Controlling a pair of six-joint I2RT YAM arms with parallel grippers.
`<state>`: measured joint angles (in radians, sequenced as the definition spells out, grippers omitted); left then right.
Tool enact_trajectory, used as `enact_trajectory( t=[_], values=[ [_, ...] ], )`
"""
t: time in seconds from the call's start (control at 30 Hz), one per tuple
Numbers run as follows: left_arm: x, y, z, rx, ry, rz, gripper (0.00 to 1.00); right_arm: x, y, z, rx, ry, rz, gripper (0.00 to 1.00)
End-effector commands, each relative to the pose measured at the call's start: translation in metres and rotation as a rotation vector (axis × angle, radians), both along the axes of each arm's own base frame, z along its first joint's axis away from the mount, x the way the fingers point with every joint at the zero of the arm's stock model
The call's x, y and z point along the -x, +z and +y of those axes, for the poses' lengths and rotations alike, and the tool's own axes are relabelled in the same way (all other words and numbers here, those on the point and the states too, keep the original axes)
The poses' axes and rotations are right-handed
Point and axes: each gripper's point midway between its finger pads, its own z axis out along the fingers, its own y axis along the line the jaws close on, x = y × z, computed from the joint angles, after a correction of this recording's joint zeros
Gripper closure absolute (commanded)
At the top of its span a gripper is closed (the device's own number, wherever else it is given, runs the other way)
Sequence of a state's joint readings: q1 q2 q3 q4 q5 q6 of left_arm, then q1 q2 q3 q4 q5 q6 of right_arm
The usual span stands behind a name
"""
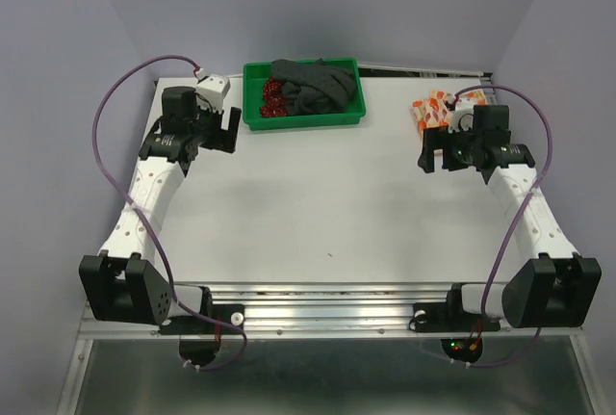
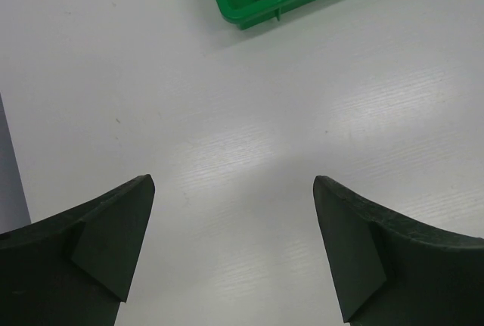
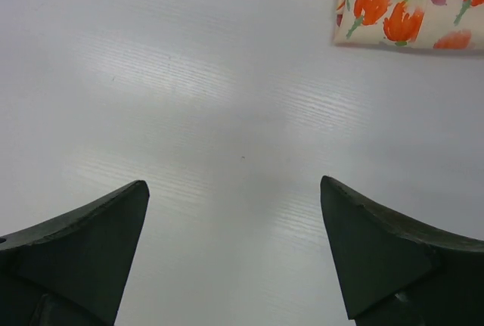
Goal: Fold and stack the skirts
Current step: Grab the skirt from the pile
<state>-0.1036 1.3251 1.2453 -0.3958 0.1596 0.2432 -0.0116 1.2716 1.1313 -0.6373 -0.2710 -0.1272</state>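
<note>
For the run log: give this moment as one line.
left pincer open; right pincer open; grey skirt, red skirt in tray; orange skirt on table

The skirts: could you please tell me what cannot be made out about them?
Orange-and-white skirt: top view, partly behind the right arm; right wrist view, cut by the top edge.
Dark red skirt: top view, mostly under the charcoal skirt in the green tray; left wrist view, cut by the top edge.

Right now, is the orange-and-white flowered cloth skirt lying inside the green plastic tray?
No, the flowered skirt lies on the white table by the right claw, outside the green tray.
</note>
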Motion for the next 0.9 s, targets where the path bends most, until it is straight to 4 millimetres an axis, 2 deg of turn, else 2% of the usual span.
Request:
enact_trajectory(
  t=[0.0, 0.2, 0.27, 0.3, 0.37, 0.43, 0.47, 0.5, 0.53, 0.57, 0.6, 0.67, 0.73, 0.77, 0.8, 0.83, 0.87],
  values=[
    [-0.002, 0.040, 0.001, -0.043, -0.006, -0.148, 0.01, -0.011, 0.028, 0.002, -0.007, 0.014, -0.072, 0.00],
    [-0.017, 0.062, -0.008, -0.011, -0.039, -0.183, 0.01, -0.014, 0.028, 0.001, -0.001, 0.008, -0.067, 0.00],
    [-0.024, 0.076, -0.013, 0.005, -0.050, -0.211, 0.01, -0.015, 0.025, 0.001, 0.000, 0.007, -0.060, 0.00],
    [-0.030, 0.073, -0.019, 0.010, -0.058, -0.204, 0.01, -0.016, 0.025, 0.001, -0.002, 0.006, -0.059, 0.00],
    [-0.041, 0.084, -0.026, 0.009, -0.060, -0.230, 0.01, -0.017, 0.022, 0.001, -0.003, 0.005, -0.048, 0.00],
    [-0.057, 0.077, -0.040, 0.005, -0.067, -0.221, 0.01, -0.017, 0.019, 0.000, -0.002, 0.002, -0.040, 0.00],
    [-0.063, 0.089, -0.047, 0.015, -0.072, -0.245, 0.01, -0.018, 0.019, 0.000, -0.002, 0.002, -0.038, 0.00],
    [-0.076, 0.090, -0.059, 0.037, -0.083, -0.248, 0.02, -0.018, 0.016, -0.001, 0.002, 0.000, -0.031, 0.00],
    [-0.081, 0.078, -0.065, 0.044, -0.086, -0.221, 0.02, -0.019, 0.015, -0.001, 0.005, -0.004, -0.028, 0.00],
    [-0.090, 0.090, -0.072, 0.064, -0.091, -0.245, 0.02, -0.019, 0.015, -0.002, 0.006, -0.007, -0.024, 0.00],
    [-0.103, 0.076, -0.079, 0.079, -0.092, -0.215, 0.02, -0.020, 0.013, -0.004, 0.014, -0.012, -0.019, 0.00],
    [-0.125, 0.069, -0.098, 0.123, -0.114, -0.194, 0.04, -0.021, 0.011, -0.005, 0.020, -0.017, -0.011, 0.00],
    [-0.138, 0.063, -0.111, 0.148, -0.127, -0.184, 0.06, -0.023, 0.012, -0.006, 0.027, -0.021, -0.008, 0.00],
    [-0.145, 0.071, -0.119, 0.171, -0.143, -0.199, 0.06, -0.023, 0.011, -0.007, 0.028, -0.022, -0.005, 0.00],
    [-0.153, 0.053, -0.130, 0.175, -0.158, -0.169, 0.07, -0.024, 0.011, -0.007, 0.031, -0.023, -0.004, 0.00],
    [-0.159, 0.051, -0.136, 0.187, -0.169, -0.177, 0.06, -0.024, 0.010, -0.007, 0.031, -0.023, 0.000, 0.00],
    [-0.167, 0.037, -0.145, 0.200, -0.176, -0.158, 0.06, -0.025, 0.009, -0.007, 0.032, -0.022, 0.003, 0.00]
  ],
)
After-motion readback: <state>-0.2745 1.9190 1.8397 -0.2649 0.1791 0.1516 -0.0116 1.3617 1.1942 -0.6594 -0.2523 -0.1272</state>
